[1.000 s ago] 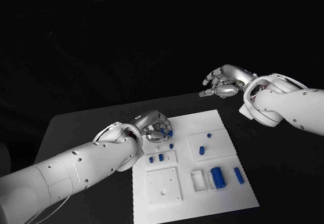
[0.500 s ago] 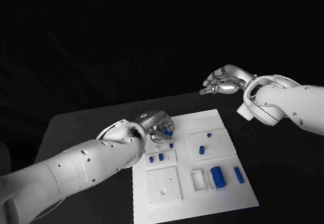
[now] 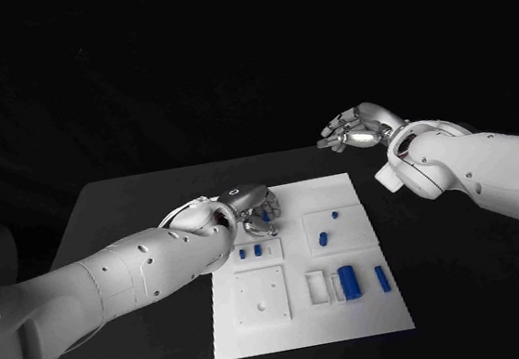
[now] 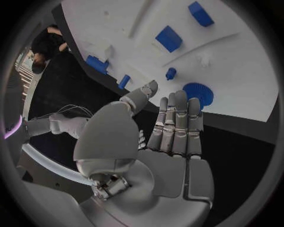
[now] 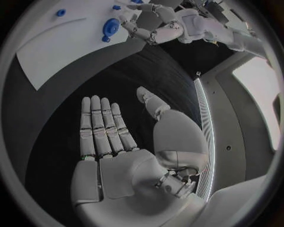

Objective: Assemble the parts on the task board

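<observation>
Left hand (image 3: 248,206) over the far left corner of the white rectangular task board (image 3: 365,312), palm flat, fingers straight and side by side, holding nothing. Hovering just short of a round blue toothed gear (image 4: 198,93) and a small blue peg (image 4: 170,73) beside it; likely lining up a pick, gear being the nearest loose piece. Whether any fingertip touches the board: cannot tell.

Across the board, more small blue parts: a pair of short blue blocks (image 3: 250,253) in a recessed square near the left edge, a blue block and a dot-like piece (image 3: 329,229) in the square toward the right edge, a stout blue cylinder (image 3: 348,282) and a slim blue bar (image 3: 381,278) near the near right corner, next to an open white slot. Nothing visibly mated yet, so assembly looks early.

Right hand (image 3: 357,129) well off the board, raised above the far right part of the black tabletop (image 3: 116,214), fingers extended and empty — parked clear, presumably leaving room for the left.
</observation>
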### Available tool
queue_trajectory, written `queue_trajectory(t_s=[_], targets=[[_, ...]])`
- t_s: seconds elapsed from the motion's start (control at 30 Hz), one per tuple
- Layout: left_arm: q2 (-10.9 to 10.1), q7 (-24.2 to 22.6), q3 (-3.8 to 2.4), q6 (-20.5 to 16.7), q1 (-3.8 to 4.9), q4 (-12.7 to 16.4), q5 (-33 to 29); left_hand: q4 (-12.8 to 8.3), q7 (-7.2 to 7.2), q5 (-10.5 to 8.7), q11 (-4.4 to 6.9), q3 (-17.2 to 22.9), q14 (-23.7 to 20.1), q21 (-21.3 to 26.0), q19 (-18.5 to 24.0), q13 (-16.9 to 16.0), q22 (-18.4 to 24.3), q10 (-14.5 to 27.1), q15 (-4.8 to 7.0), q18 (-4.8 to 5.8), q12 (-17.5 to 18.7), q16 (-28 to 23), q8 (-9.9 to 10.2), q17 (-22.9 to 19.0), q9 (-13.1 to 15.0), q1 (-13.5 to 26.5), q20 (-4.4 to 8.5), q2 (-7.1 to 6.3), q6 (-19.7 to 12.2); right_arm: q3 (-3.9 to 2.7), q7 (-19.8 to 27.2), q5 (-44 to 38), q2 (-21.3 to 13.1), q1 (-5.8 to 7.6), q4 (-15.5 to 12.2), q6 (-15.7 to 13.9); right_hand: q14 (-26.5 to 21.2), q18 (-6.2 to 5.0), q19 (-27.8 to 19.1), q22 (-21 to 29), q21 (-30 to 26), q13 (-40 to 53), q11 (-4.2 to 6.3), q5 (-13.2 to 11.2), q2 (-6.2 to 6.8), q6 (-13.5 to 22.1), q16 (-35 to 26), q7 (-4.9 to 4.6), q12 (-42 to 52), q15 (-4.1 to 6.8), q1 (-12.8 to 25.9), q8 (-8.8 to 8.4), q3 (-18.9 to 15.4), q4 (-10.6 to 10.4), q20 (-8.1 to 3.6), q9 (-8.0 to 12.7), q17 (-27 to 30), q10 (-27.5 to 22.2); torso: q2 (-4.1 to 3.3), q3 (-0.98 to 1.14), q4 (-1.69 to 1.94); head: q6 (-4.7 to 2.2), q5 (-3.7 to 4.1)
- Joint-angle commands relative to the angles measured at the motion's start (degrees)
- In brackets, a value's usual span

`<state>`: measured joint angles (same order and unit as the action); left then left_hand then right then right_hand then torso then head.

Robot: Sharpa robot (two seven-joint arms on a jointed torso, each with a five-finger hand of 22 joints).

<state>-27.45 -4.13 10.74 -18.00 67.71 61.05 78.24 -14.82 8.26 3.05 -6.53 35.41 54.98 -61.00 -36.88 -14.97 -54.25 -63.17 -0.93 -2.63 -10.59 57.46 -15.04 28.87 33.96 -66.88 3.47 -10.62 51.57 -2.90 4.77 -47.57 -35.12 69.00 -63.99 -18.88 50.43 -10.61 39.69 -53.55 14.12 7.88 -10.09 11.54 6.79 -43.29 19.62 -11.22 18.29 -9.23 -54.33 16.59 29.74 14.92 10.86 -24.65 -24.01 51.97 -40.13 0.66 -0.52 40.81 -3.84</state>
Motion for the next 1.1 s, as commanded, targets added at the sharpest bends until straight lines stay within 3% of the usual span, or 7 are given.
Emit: queue_trajectory(t_s=[0.03, 0.1, 0.27, 0.53, 0.63, 0.8, 1.1], targets=[[0.1, -0.7, 0.12, 1.6, -0.27, -0.1, 1.2, 0.0, -0.05, -0.04, -0.02, -0.4, -0.3, -0.1, -0.1, 0.2, -0.1, -0.3, 0.3, -0.74, 0.1, 0.2, -0.2, 0.0, -0.1, -0.1, 1.41, -0.29, 0.5, -0.02, 2.8, 12.7, 0.3, -0.02, 0.5, 4.8, -1.5, 1.99, -6.7, -0.3, -2.9, -1.5, -0.69, 0.7, -0.59, -0.2, -1.3, -1.21, -2.1, -0.49, -0.7, 0.15, -0.3, 0.3, 0.82, 0.3, 0.9, -0.5, 0.01, 0.01, 0.03, 0.08, 0.01], [0.1, -0.7, 0.15, 1.3, -0.39, -0.2, 1.3, 0.0, -0.07, -0.03, -0.2, -0.5, -0.6, 0.0, 0.2, 0.6, 0.0, 0.0, 0.15, -0.63, 0.5, 0.0, -0.2, -0.1, -0.2, 0.0, 1.36, -0.18, 0.6, -0.02, 3.4, 14.7, 0.3, -0.02, 0.7, 5.5, -4.3, 4.55, -12.7, -2.8, -4.0, -3.1, -0.69, 1.4, -1.2, 0.0, -3.1, -0.46, -5.1, -1.54, -1.2, 0.15, -0.9, 0.0, 1.12, 0.5, 1.8, -0.7, 0.0, 0.01, 0.04, 0.1, 0.03], [0.2, -0.8, 0.17, 1.2, -0.54, -0.3, 1.4, -0.1, -0.05, 0.0, -0.44, -0.4, -0.8, 0.1, 0.4, 1.1, 0.0, 0.4, -0.03, -0.58, 1.2, -0.3, -0.1, -0.2, -0.5, -0.2, 1.25, 0.09, 0.6, -0.02, 4.3, 16.5, 0.4, -0.02, 1.1, 6.8, -9.3, 6.53, -16.4, -8.1, -3.1, -4.1, -0.59, 1.6, -1.67, -0.7, -5.8, 0.75, -9.5, -2.7, -1.1, 0.49, -1.4, -0.7, 0.61, 0.9, 3.0, -1.4, -0.01, -0.01, 0.06, 0.12, 0.04], [0.5, -0.5, 0.17, 1.2, -0.6, -0.9, 1.6, -0.2, 0.02, 0.05, -0.71, -0.1, -0.8, 0.2, 0.5, 1.8, 0.0, 0.9, -0.23, -0.63, 2.1, -0.4, -0.1, -0.3, -0.8, -0.5, 1.1, 0.61, 0.7, -0.02, 5.2, 16.5, 0.6, -0.02, 1.5, 6.2, -12.0, 3.75, -9.6, -7.7, -3.0, -4.0, -0.97, 1.7, -2.04, -0.4, -6.2, 1.8, -14.1, -2.64, -1.0, 0.38, -0.2, 0.1, -0.06, 1.5, 3.1, -4.3, 0.04, 0.02, -0.01, 0.11, 0.09], [0.8, -0.3, 0.18, 2.2, -0.69, -1.3, 1.9, -0.3, 0.03, 0.08, -0.81, 0.0, -0.7, 0.2, 0.5, 2.1, 0.0, 1.1, -0.31, -0.67, 2.5, -0.4, 0.0, -0.3, -0.9, -0.7, 1.03, 0.79, 0.7, -0.02, 5.5, 16.5, 0.6, -0.02, 1.8, 7.1, -9.0, 3.83, -10.1, -7.3, -4.1, -3.8, -1.44, 2.1, -2.16, 0.2, -4.4, 1.23, -14.0, -1.71, -0.8, 0.13, -0.2, 0.1, 0.29, 1.8, 2.3, -3.2, 0.06, 0.02, 0.0, 0.1, 0.15], [1.1, 0.1, 0.19, 2.6, -1.1, -1.9, 2.2, -0.3, 0.02, 0.1, -0.84, 0.2, -0.6, 0.2, 0.4, 2.4, 0.0, 1.1, -0.34, -0.72, 2.7, -0.4, 0.0, -0.3, -1.0, -0.8, 0.99, 1.08, 0.7, -0.02, 5.7, 16.9, 0.7, -0.02, 1.9, 7.9, -1.0, 1.42, -4.2, -6.1, -3.8, -3.5, -1.67, 2.8, -2.71, 0.0, -0.5, -0.47, -12.4, -0.23, -0.1, 0.56, 0.5, -0.2, 0.15, 1.7, 1.0, 2.9, 0.05, 0.03, 0.02, 0.1, 0.14], [1.8, 0.4, 0.18, 1.7, -2.15, -3.0, 2.3, -0.3, 0.1, 0.17, -0.83, 0.5, -0.2, 0.0, 0.1, 2.7, -0.1, 0.8, -0.3, -0.86, 3.0, -0.1, 0.1, -0.2, -1.2, -1.2, 0.99, 1.43, 0.6, -0.02, 5.8, 17.4, 0.8, -0.02, 1.9, 7.9, -1.6, 0.84, -3.4, -4.9, -5.1, -3.9, -1.76, 2.9, -2.58, 0.4, -1.5, -0.81, -13.5, -0.71, 0.4, 0.48, 0.5, 0.1, 0.6, 1.9, 1.7, 3.3, 0.05, 0.01, 0.12, 0.17, 0.21]])
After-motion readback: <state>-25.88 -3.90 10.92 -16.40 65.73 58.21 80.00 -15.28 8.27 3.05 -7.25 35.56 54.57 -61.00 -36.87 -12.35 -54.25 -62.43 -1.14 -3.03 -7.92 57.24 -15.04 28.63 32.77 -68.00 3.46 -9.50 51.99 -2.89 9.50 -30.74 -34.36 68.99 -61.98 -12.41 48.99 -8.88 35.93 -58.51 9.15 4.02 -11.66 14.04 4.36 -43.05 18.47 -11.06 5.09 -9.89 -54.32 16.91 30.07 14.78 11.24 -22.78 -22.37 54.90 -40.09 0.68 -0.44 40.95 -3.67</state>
